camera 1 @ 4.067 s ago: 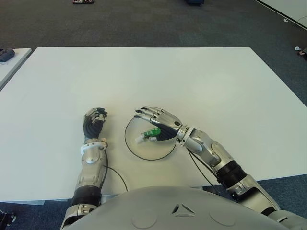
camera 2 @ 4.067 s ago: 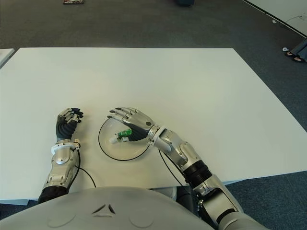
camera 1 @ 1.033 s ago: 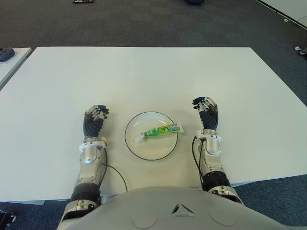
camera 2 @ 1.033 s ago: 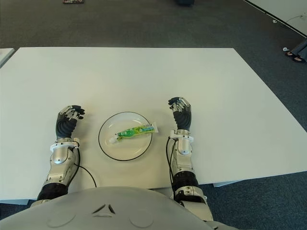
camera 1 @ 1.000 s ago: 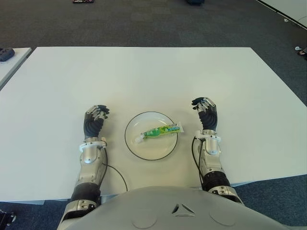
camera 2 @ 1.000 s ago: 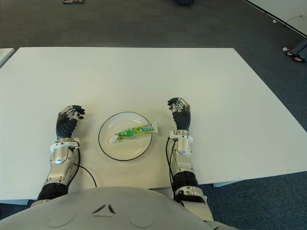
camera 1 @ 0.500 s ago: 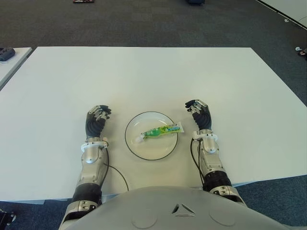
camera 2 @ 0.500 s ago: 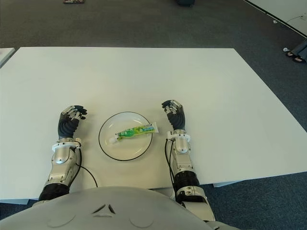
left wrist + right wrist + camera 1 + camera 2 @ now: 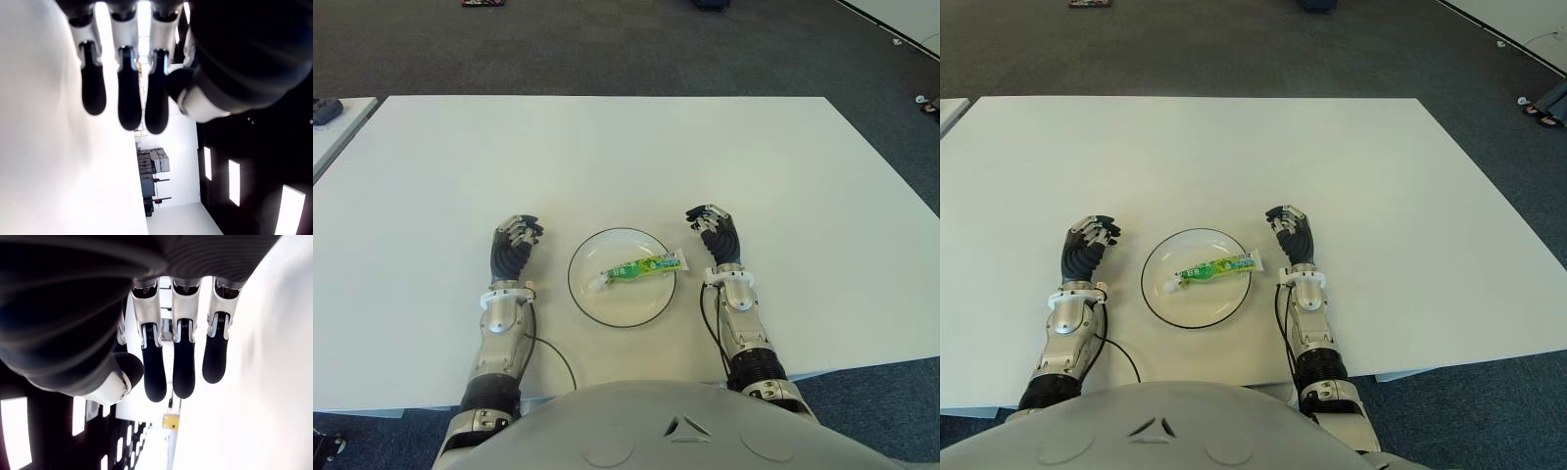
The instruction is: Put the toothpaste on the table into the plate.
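I had the toothpaste [image 9: 637, 266] lying in the plate [image 9: 597, 305], cap end toward my left and crimped tail poking just over the rim on the right side. By my reading the placing was done, and what remained was only to park the arms without upsetting anything.

My right hand [image 9: 717, 235] showed just beside the plate's right edge, close to the tube's tail but apart from it. In its wrist view the fingers [image 9: 184, 364] hung loosely curved, thumb clear of them, grasping nothing. My left hand [image 9: 512, 247] showed on the plate's other side, a little farther from the rim, and its own fingers [image 9: 128, 89] were likewise relaxed and empty.

To finish well, I judged the right hand needed the most care: that overhanging tail sat between it and the plate, so any drift inward could nudge the tube and tip it off the rim. I would have drawn it away from the plate, toward the open tabletop [image 9: 822, 196], rather than across the dish. The cable [image 9: 555, 354] looping off the left forearm also lay near the plate, so I'd have kept that arm's motion small.
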`<action>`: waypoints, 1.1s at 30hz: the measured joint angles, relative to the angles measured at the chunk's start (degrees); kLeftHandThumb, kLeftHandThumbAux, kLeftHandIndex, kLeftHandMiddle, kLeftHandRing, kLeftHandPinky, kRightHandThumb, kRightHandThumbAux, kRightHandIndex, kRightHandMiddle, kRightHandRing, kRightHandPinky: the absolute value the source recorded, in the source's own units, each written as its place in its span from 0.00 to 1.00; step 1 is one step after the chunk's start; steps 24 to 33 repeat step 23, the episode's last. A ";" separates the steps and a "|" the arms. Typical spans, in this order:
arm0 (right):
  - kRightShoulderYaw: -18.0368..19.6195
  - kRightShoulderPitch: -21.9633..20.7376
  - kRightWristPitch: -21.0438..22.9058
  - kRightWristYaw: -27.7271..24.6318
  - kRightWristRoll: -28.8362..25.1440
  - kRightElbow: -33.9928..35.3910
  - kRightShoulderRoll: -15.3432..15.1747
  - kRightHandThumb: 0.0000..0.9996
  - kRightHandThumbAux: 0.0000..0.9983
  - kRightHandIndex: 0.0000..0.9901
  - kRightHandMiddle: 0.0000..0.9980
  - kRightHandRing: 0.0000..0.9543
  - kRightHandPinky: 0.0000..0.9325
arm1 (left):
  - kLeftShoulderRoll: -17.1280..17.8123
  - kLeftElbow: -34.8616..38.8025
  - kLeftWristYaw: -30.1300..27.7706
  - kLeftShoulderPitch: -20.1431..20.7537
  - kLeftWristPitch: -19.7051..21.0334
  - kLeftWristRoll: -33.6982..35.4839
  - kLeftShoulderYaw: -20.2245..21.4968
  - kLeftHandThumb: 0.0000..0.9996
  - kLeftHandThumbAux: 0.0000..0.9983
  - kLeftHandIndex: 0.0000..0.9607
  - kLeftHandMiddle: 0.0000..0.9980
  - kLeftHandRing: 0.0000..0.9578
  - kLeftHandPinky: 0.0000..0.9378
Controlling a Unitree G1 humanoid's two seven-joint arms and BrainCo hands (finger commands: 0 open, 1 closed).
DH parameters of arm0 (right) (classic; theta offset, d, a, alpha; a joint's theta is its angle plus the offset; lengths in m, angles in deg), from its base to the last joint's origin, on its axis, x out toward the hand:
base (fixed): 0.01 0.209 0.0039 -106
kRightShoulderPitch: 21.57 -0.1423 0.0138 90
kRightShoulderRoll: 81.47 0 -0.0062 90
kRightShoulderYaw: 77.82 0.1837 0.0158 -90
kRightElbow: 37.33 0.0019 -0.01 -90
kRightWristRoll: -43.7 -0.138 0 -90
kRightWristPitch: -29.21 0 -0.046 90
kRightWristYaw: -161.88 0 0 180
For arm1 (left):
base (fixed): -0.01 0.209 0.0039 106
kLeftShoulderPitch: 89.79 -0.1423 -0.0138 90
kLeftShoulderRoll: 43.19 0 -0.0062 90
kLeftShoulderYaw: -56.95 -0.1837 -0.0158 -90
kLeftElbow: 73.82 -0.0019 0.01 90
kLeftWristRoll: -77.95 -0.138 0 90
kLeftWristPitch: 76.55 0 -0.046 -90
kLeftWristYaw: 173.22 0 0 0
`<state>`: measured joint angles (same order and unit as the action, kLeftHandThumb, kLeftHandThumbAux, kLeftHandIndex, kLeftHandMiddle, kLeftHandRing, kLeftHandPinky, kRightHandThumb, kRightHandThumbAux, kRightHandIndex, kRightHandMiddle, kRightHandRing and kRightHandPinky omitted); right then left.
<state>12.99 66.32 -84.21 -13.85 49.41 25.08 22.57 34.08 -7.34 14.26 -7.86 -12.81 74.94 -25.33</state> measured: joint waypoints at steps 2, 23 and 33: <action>-0.13 0.00 0.23 0.00 0.09 0.04 0.05 0.71 0.74 0.43 0.44 0.43 0.44 | 0.07 0.00 -0.02 0.01 0.00 0.01 -0.01 0.70 0.72 0.44 0.52 0.53 0.52; -1.74 1.07 5.70 -0.01 0.64 2.74 0.87 0.72 0.74 0.43 0.43 0.43 0.45 | 0.43 1.13 -0.56 -0.10 2.18 0.17 -0.01 0.70 0.72 0.44 0.51 0.53 0.52; -1.74 1.07 5.70 -0.01 0.64 2.74 0.87 0.72 0.74 0.43 0.43 0.43 0.45 | 0.43 1.13 -0.56 -0.10 2.18 0.17 -0.01 0.70 0.72 0.44 0.51 0.53 0.52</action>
